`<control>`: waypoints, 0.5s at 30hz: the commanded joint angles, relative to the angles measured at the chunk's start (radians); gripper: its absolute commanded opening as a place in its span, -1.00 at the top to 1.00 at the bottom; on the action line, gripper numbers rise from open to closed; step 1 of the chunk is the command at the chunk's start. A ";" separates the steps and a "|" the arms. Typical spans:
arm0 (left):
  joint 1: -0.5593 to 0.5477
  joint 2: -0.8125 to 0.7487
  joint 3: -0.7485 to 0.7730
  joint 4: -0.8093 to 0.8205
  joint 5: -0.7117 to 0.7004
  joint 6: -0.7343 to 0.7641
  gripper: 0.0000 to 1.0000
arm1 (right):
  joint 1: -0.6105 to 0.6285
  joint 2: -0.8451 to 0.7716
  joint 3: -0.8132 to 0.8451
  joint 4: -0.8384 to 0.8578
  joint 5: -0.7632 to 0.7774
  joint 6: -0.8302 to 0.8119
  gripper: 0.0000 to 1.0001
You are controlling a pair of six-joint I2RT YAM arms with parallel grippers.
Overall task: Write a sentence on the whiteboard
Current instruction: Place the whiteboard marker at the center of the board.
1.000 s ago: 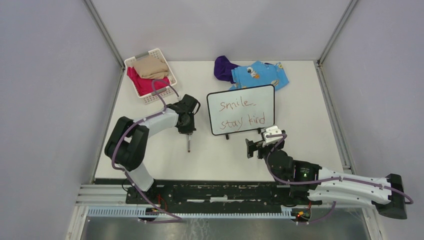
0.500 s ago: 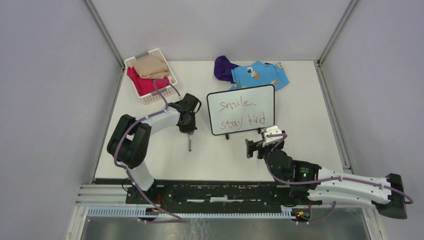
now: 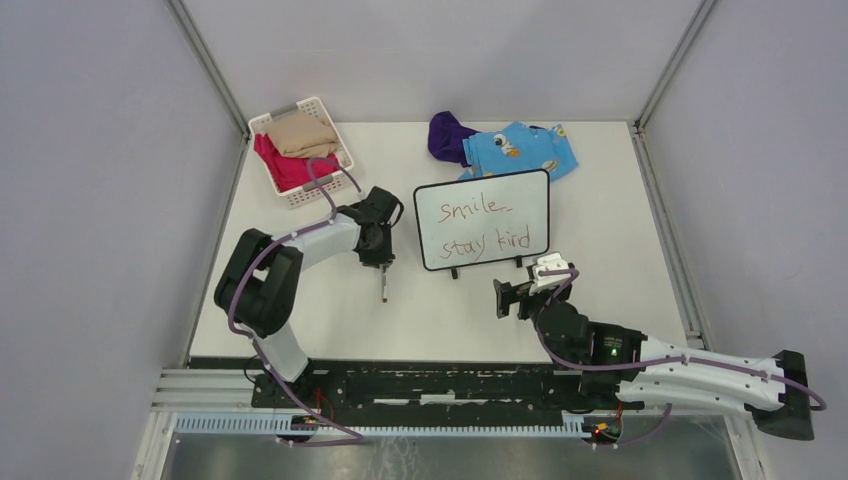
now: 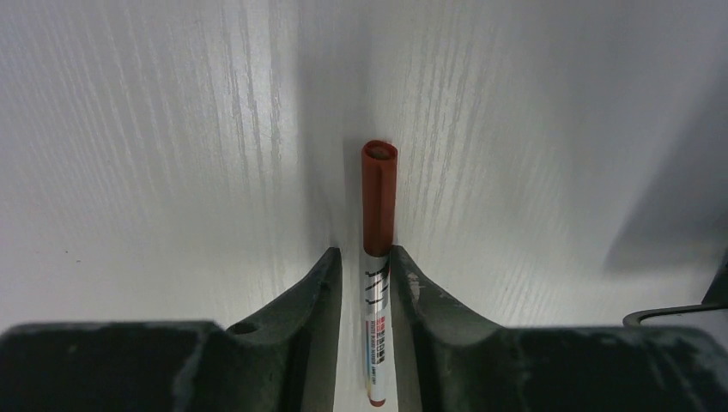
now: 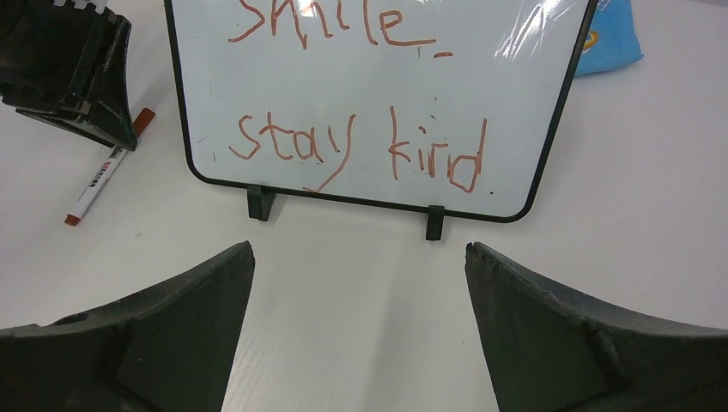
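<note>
The whiteboard (image 3: 482, 219) stands on its two feet near the middle of the surface (image 3: 610, 210), facing the arms. The sentence (image 5: 356, 146) fills it in two reddish lines, "smile" above "stay kind". The writing looks finished, so the step in hand is probably putting the marker aside. The capped marker (image 4: 379, 197) lies flat on the surface left of the board, between the jaws of the left pincer (image 3: 383, 262), which stand slightly wider than its barrel and do not clamp it. The right pincer (image 5: 359, 249) hangs before the board, spread wide and empty. Next the left pincer should lift straight up without nudging the marker.
</note>
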 commanded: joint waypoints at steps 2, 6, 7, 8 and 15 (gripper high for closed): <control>-0.022 -0.007 -0.028 -0.008 -0.044 0.013 0.27 | 0.000 -0.013 0.001 -0.012 0.042 0.024 -0.96; -0.052 -0.023 -0.039 -0.024 -0.088 0.003 0.25 | -0.001 -0.019 0.003 -0.020 0.053 0.027 -0.96; -0.058 -0.024 -0.042 -0.027 -0.091 0.001 0.25 | -0.002 -0.021 0.003 -0.021 0.053 0.027 -0.96; -0.063 -0.024 -0.043 -0.029 -0.094 -0.001 0.26 | 0.000 -0.023 0.003 -0.021 0.053 0.027 -0.96; -0.069 -0.004 -0.033 -0.032 -0.106 -0.006 0.38 | -0.001 -0.036 0.000 -0.032 0.050 0.036 -0.96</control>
